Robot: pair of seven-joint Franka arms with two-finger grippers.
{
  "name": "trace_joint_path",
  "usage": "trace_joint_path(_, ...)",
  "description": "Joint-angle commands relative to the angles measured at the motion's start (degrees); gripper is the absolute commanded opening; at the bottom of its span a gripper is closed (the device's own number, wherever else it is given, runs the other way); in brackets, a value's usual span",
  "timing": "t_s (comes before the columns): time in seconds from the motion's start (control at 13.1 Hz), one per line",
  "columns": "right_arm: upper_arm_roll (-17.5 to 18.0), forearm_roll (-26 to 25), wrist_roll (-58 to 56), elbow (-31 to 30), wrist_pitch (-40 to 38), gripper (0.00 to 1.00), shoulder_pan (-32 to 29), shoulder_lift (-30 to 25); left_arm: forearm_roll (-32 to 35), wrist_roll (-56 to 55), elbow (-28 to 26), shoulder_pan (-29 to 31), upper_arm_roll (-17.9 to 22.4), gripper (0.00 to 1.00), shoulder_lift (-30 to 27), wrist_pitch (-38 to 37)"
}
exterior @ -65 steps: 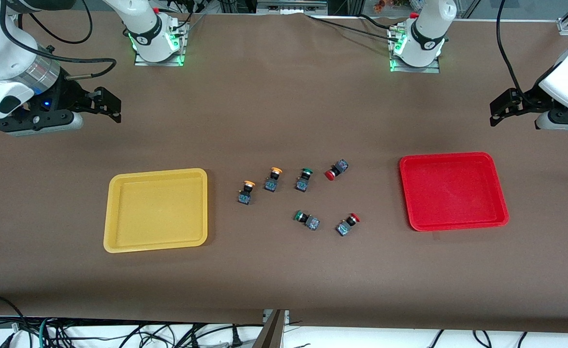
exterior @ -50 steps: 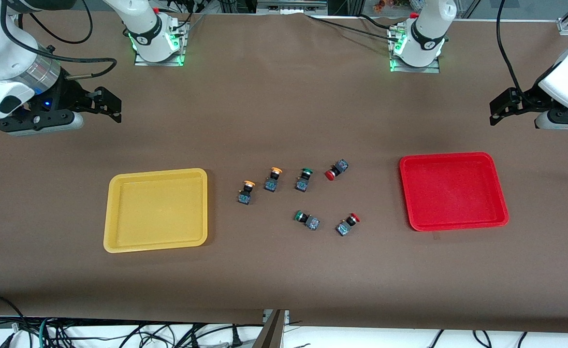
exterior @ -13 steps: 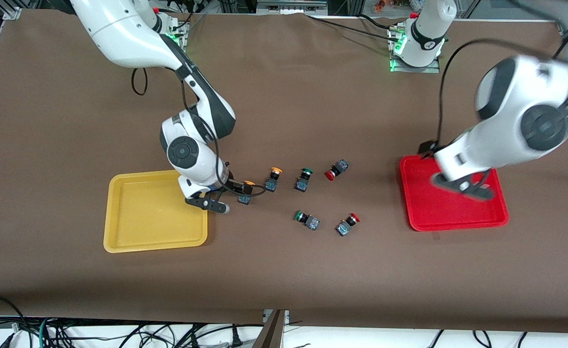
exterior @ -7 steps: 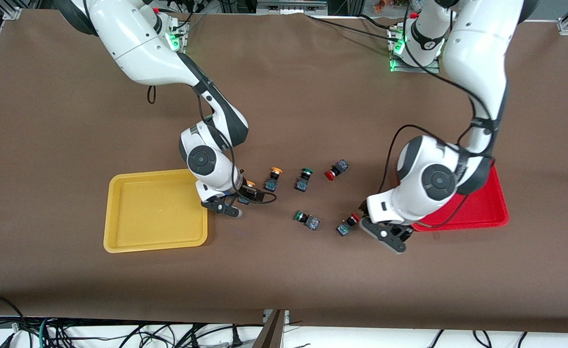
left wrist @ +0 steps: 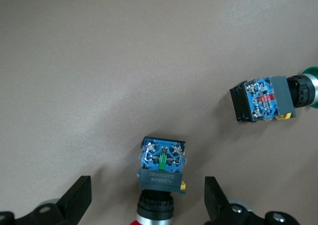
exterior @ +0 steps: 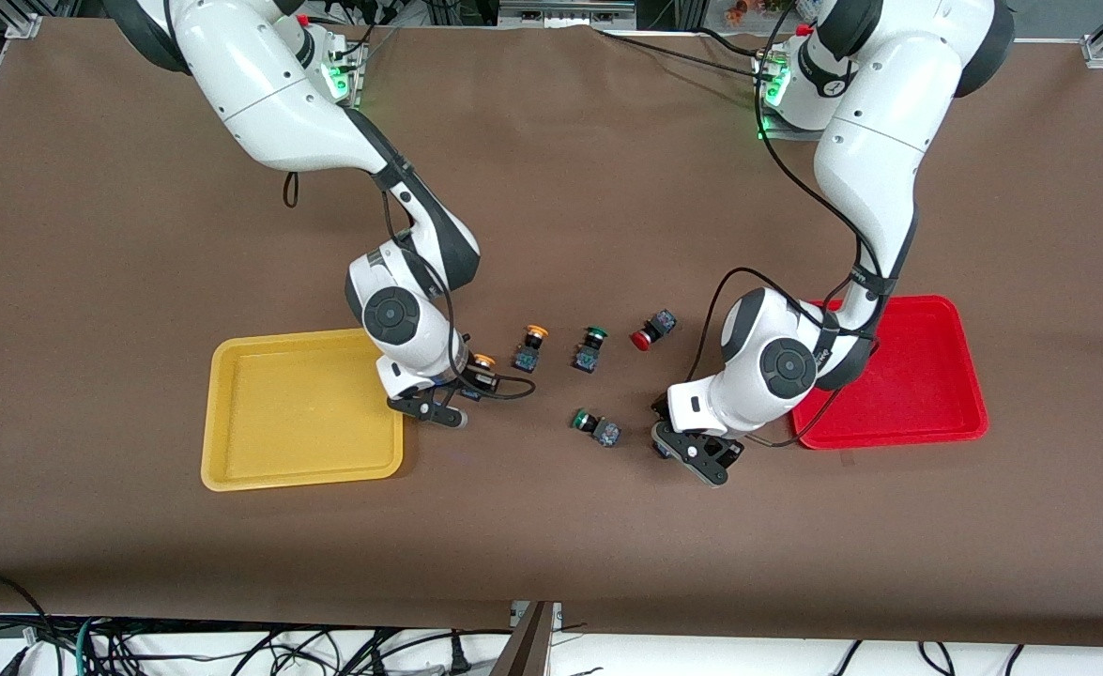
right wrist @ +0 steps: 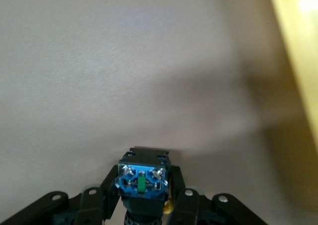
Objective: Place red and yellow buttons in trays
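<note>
right tool (right wrist: pixel 141 197) clamped on a yellow button (right wrist: pixel 141 180) beside the yellow tray (exterior: pixel 302 410), mid-table. left tool (left wrist: pixel 147 205) apart, straddling a red button (left wrist: pixel 162 168): lower squarely before closing.

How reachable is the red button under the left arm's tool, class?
Probably yes: the left tool is open astride the red button, with nothing between. The right tool grips a yellow button beside the yellow tray.
</note>
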Motion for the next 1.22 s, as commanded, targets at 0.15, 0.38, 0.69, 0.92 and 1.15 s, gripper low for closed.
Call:
trace_joint_path(0.15, 0.2, -0.7, -20.1, 6.1, -17.9, 0.26, -7.9, -5.4, -1.0, 1.9, -0.9, -0.7, 0.0, 0.48, 1.8, 4.5)
trace_joint_path(0.38, -1.6, -2.5, -26.8, 6.0, -16.8, 0.35, -9.4, -4.8, -1.0, 1.7, -0.9, -0.7, 0.0, 0.00, 1.2, 3.9)
trace_joint_path(0.69, -2.2, -3.4, -29.8, 4.5, -11.5, 0.79, -10.9, -2.9, -0.9, 1.4, -1.3, 1.6, 0.5, 0.00, -4.3, -11.4)
trace_joint_path(0.92, -2.2, -2.7, -29.4, 4.6, -11.5, 0.99, -10.9, -3.0, 3.6, 2.3, -1.1, 6.4, 2.4, 0.00, -9.9, -28.2)
trace_joint_path(1.15, -1.6, -1.8, -25.1, 5.0, -12.4, 0.99, -9.1, -3.7, 8.3, 9.3, -0.5, 13.0, 2.6, 0.00, -11.6, -36.5)
